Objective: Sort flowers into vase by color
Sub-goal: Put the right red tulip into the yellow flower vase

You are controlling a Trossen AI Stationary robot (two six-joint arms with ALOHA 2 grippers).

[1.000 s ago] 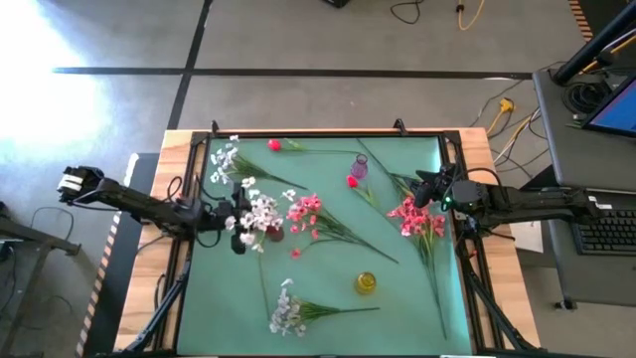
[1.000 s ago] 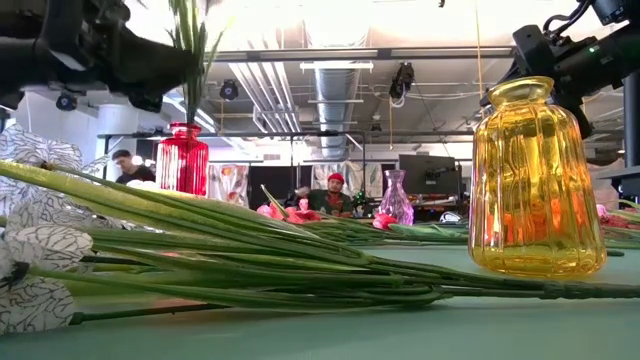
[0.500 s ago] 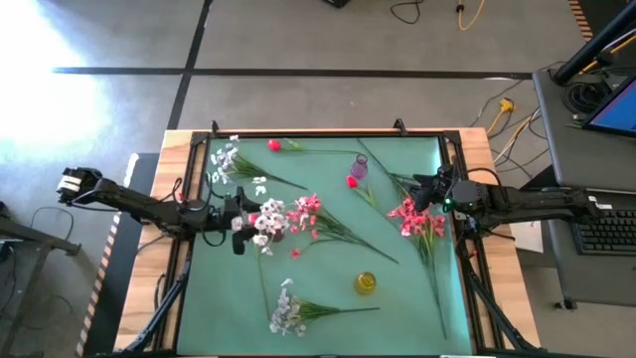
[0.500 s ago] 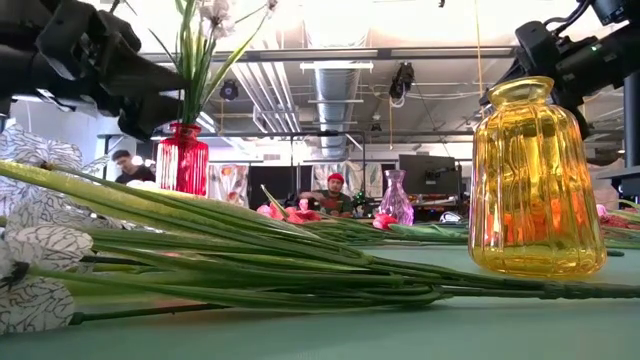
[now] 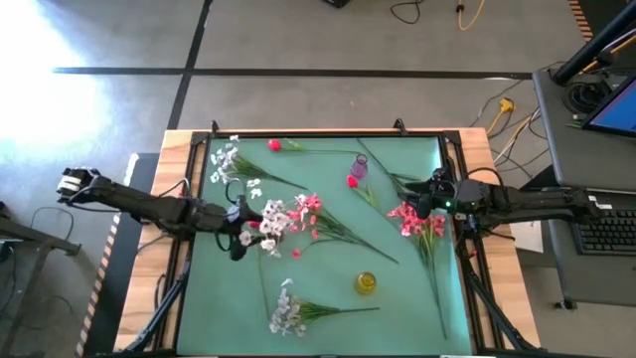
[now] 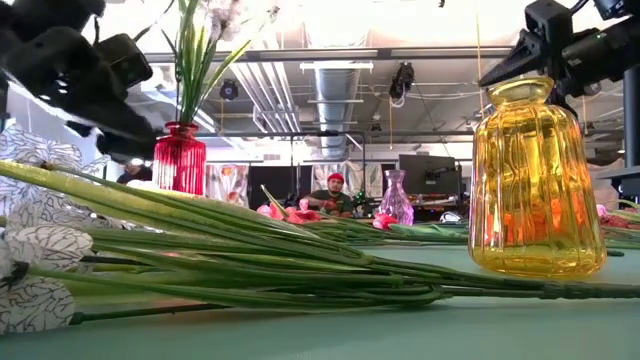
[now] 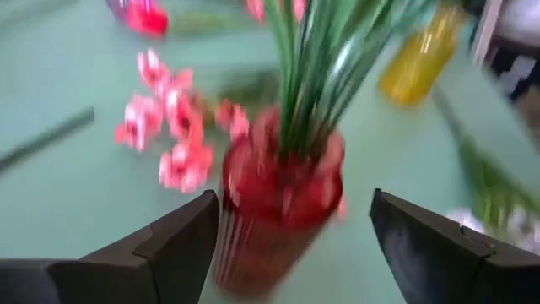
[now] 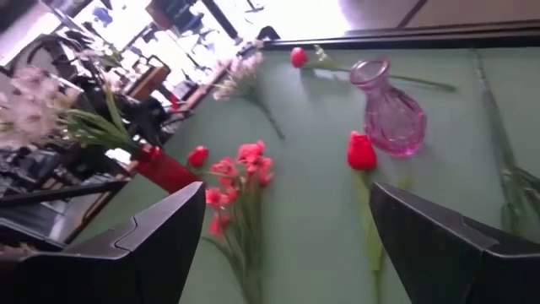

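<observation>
A red vase [image 7: 278,203] stands upright left of the table's middle and holds a white spray [image 5: 273,216] by its green stems [image 6: 192,60]. My left gripper [image 7: 291,245] is open just left of the vase, a finger on either side and clear of it. My right gripper [image 5: 421,199] hovers open near the table's right edge, above a pink spray [image 5: 417,221] lying on the mat. A second pink spray [image 5: 306,209] lies beside the red vase. Red buds [image 8: 361,152] lie near the purple vase [image 5: 358,169].
A yellow vase [image 5: 366,282] stands near the front middle, with a white spray [image 5: 286,310] lying to its left. Another white spray [image 5: 227,159] and a red bud [image 5: 273,145] lie at the far left. Long green stems cross the mat [image 5: 328,268].
My left gripper has let go of the white spray's stems and drawn back a little from the red vase, toward the table's left edge and downward. The spray now stands in the red vase on its own, its blossoms leaning slightly toward the right.
</observation>
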